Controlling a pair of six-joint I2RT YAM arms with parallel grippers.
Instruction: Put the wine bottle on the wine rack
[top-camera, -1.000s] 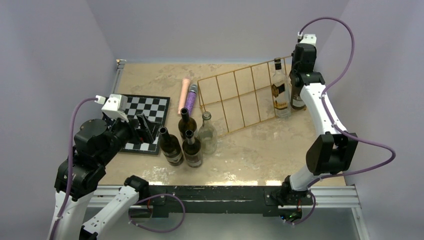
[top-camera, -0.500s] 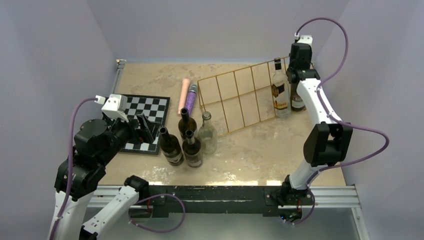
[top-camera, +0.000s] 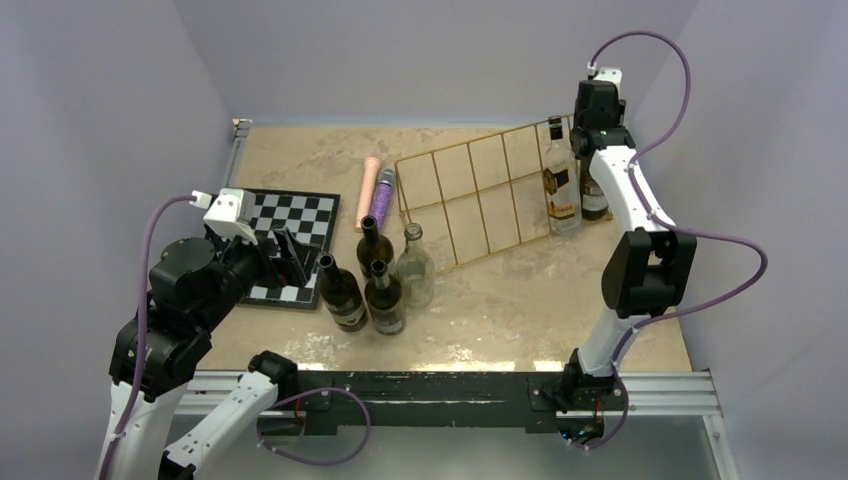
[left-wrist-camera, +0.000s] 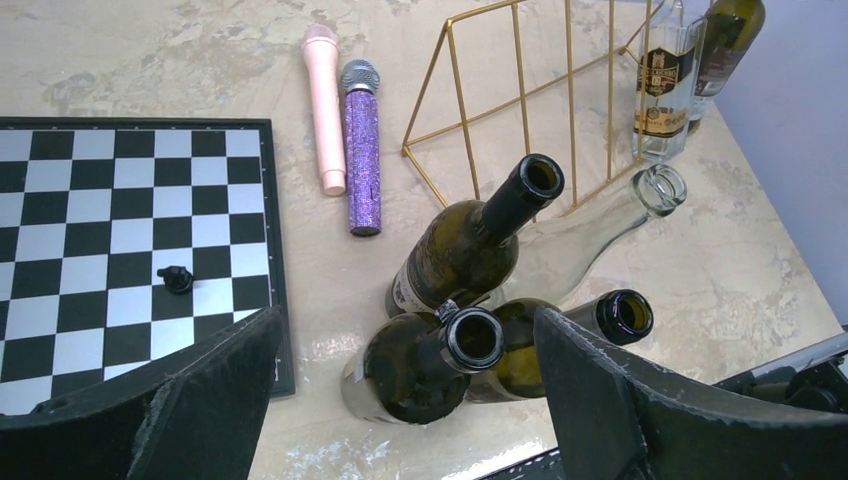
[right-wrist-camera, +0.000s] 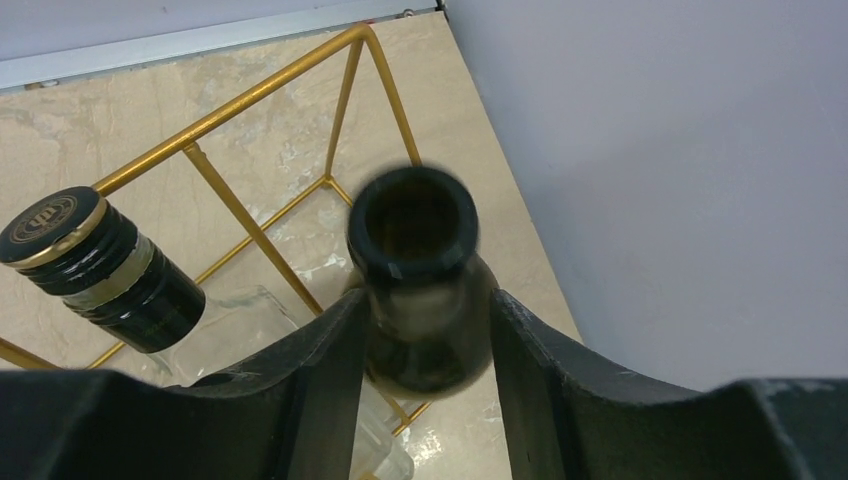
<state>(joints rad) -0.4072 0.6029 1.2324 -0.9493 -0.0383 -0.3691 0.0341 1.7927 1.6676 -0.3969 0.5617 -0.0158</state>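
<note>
Left arm held high, left gripper (top-camera: 287, 262) spread wide over chessboard (top-camera: 290, 215) near edge. Right arm stretched to far right corner, right gripper (right-wrist-camera: 425, 305) pointing down, opening around neck of wine bottle (top-camera: 594, 198), which stands upright at wine rack (top-camera: 480, 200) right end.

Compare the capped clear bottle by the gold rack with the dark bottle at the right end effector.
The clear glass bottle carries a black-and-gold screw cap; the dark green glass bottle is open-mouthed. The clear one stands free, while the dark one's neck sits between the fingers of the right end effector. Both stand upright at the right end of the gold wire rack.
</note>
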